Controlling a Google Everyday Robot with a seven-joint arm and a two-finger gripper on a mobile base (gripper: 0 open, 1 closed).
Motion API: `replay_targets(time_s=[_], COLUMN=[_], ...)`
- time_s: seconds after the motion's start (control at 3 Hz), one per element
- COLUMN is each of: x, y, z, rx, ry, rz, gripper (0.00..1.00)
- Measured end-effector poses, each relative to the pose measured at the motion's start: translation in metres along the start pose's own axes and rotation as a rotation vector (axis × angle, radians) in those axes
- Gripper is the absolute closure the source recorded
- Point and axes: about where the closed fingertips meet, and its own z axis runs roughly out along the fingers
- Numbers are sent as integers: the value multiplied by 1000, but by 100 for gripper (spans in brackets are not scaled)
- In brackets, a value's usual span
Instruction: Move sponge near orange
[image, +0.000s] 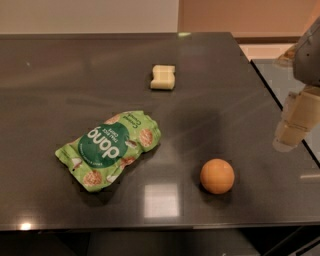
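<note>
We see the sponge (163, 77) lying flat on the dark desk (60, 75), toward the far edge and about midway between the left and right edges. It is well apart from the pincer (288, 136), which hangs over the desk's right edge, holding nothing; it is spread wide. The orange (217, 176) sits near the front edge, right of the middle, between sponge and pincer in width. A green snack bag (110, 150) lies toward the front-left corner; its white logo reads "dang", upside down to us, and the smaller print is illegible.
</note>
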Motion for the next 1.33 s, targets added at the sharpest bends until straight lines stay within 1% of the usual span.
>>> replay_targets(time_s=[0.33,0.67,1.0,1.33], x=[0,-4,-13,-37], y=[0,-16,-52,-93], z=[0,3,14,33], rx=[0,3,18,42], ry=[0,-40,-107,-169], rz=[0,15,51,77], gripper=[0,0,0,0])
